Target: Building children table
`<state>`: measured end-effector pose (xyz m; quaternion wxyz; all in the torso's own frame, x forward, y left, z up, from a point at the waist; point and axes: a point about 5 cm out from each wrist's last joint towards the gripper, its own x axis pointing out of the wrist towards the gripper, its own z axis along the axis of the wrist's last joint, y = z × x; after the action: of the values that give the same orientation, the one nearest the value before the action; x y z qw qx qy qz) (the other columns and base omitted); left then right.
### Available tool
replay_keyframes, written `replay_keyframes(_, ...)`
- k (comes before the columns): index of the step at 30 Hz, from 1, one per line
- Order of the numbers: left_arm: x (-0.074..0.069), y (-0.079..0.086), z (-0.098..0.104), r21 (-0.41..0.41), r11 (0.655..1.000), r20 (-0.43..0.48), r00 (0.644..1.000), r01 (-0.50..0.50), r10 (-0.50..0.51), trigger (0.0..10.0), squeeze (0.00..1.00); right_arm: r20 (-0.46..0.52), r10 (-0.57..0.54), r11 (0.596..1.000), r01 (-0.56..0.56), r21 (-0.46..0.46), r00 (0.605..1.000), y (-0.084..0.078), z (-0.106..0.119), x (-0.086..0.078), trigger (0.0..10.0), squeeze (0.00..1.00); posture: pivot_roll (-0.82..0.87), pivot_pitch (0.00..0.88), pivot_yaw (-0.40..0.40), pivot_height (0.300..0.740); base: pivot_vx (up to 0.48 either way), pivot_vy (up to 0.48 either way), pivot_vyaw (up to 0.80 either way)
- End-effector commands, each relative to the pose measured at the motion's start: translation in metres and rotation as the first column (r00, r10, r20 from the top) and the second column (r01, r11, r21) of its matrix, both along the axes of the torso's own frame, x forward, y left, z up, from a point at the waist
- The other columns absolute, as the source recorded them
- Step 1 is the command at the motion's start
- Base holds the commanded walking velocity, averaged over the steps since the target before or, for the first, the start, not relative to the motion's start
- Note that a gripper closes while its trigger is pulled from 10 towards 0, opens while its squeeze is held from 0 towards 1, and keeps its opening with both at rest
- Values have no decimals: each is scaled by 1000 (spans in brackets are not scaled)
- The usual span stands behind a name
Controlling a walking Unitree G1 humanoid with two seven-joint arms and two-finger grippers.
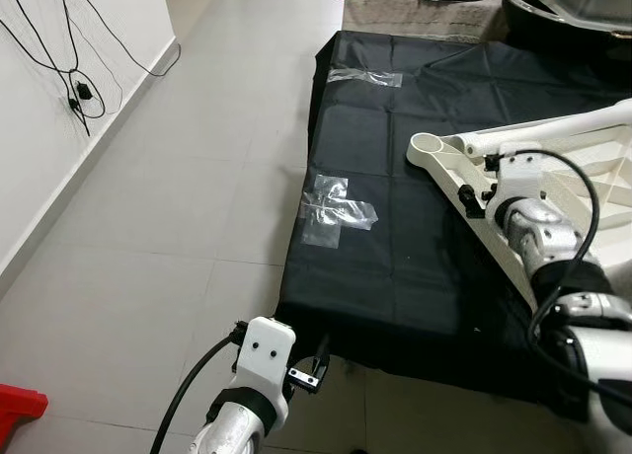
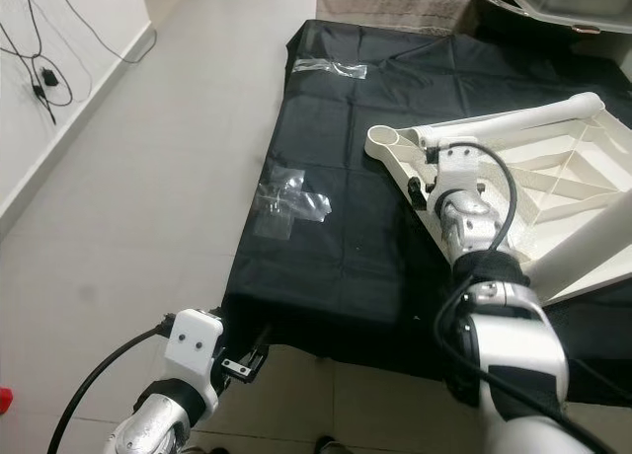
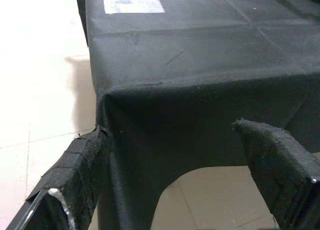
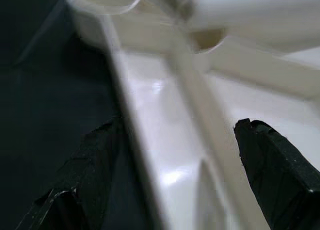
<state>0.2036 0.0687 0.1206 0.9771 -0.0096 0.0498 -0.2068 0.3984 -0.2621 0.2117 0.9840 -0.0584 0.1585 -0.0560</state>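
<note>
White plastic children's tabletop (image 2: 553, 178), ribbed underside up, lies on the right part of a black cloth-covered work surface (image 1: 395, 247), with one white table leg (image 2: 504, 123) lying across it near a round corner socket. Right gripper (image 4: 175, 155) sits over the tabletop's near edge, fingers apart astride the rim. Left gripper (image 3: 175, 160) hovers low at the cloth's near-left corner, fingers apart, empty; clear tape patches (image 1: 336, 212) nearby.

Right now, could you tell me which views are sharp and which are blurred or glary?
Both eye views are sharp, with glare on the clear tape; the left wrist view is crisp on the black cloth; the right wrist view is soft, the white tabletop blurred and shiny.
</note>
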Motion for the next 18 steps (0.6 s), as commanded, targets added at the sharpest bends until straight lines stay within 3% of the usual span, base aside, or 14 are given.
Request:
replay_keyframes(1, -3, -1, -1, 7, 1000, -11, 1000, -4, 4, 10000, 0, -71, 8, 1000, -6, 25, 997, -2, -12, -3, 10000, 0, 54, 242, -84, 740, 0, 0, 0)
replay_keyframes(9, -4, -1, -1, 6, 1000, -15, 1000, -5, 5, 10000, 0, -136, 72, 997, -67, 42, 988, 4, -18, -4, 10000, 0, 54, 242, -84, 740, 0, 0, 0)
replay_keyframes(17, -4, -2, 1, 6, 1000, -14, 1000, -8, 8, 10000, 0, -280, 189, 981, -190, 22, 941, 5, -34, -11, 10000, 0, 50, 258, -94, 740, 0, 0, 0)
replay_keyframes(18, -3, -2, 1, 6, 1000, -14, 1000, -9, 9, 10000, 0, -294, 204, 978, -208, 19, 934, 5, -36, -12, 5608, 0, 50, 258, -94, 740, 0, 0, 0)
